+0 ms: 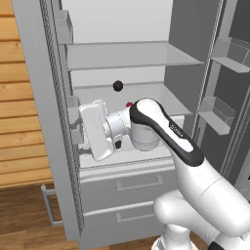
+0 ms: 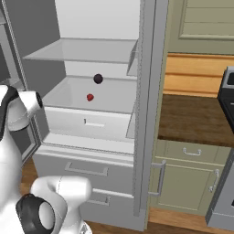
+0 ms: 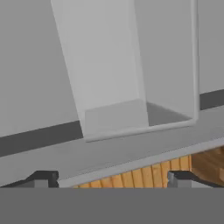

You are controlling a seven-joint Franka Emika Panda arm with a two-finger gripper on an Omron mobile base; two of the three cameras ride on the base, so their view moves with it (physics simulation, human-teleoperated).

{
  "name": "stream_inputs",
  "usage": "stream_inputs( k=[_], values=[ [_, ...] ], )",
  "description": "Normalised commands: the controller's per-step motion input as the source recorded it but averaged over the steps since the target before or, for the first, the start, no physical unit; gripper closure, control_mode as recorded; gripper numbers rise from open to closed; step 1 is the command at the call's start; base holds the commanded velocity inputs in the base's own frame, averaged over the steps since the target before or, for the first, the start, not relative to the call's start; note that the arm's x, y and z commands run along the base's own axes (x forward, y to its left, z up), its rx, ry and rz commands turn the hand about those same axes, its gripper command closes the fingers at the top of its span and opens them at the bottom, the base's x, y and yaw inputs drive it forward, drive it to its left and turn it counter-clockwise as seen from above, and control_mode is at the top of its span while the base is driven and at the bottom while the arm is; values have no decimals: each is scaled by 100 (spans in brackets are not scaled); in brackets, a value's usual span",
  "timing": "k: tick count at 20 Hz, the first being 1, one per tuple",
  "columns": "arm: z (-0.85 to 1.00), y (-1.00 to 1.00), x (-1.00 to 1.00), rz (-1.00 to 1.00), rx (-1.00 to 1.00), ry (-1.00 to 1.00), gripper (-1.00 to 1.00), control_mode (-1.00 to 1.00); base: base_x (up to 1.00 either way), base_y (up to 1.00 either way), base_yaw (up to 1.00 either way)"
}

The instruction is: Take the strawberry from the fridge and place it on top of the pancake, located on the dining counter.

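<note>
Now, nearest to us, the white arm [image 1: 195, 171] rises from the base and bends toward the open fridge [image 1: 53, 122], its wrist turned to the left-hand door. The gripper [image 3: 109, 179] sits right up against that door: in the hand view its two dark fingertips [image 3: 43, 178] stand far apart, spread wide with nothing between them, and beyond them lies a pale door bin [image 3: 131, 87] with a strip of orange wood panelling showing below the door's edge. In the left base view the white hand [image 1: 95, 129] hangs level with the lower shelf's front edge, close beside the door's inner wall.

Just past the hand, below it, the two grey drawers [image 1: 132, 195] of the fridge are closed, bar handles facing out. Above them a pale inner drawer front [image 2: 87, 123] runs along the shelf.

Farther in, on the lower shelf [image 2: 109, 98], the strawberry [image 2: 90, 97] rests, a tiny red berry toward the middle of the shelf; from the left base view it peeks out just behind the arm's wrist. Deeper still, near the shelf's back edge, a dark round fruit [image 2: 98, 78] sits apart from the strawberry. Above both, the upper shelf [image 2: 87, 50] stretches across.

Off to the right, beyond the right-hand fridge door, a brown counter [image 2: 196, 119] tops green cabinets [image 2: 187, 178].
</note>
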Motion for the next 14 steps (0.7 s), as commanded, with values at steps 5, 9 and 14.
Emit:
stream_inputs(
  k=[5, 9, 14],
  values=[
    [0, -100, -20, 0, -12, -3, -100, -100, 0, 0, 0],
    [-29, -87, 0, 0, -36, 0, -100, -100, 0, 0, 0],
    [-38, -98, 0, 0, -55, 0, -100, -100, 0, 0, 0]
  ],
)
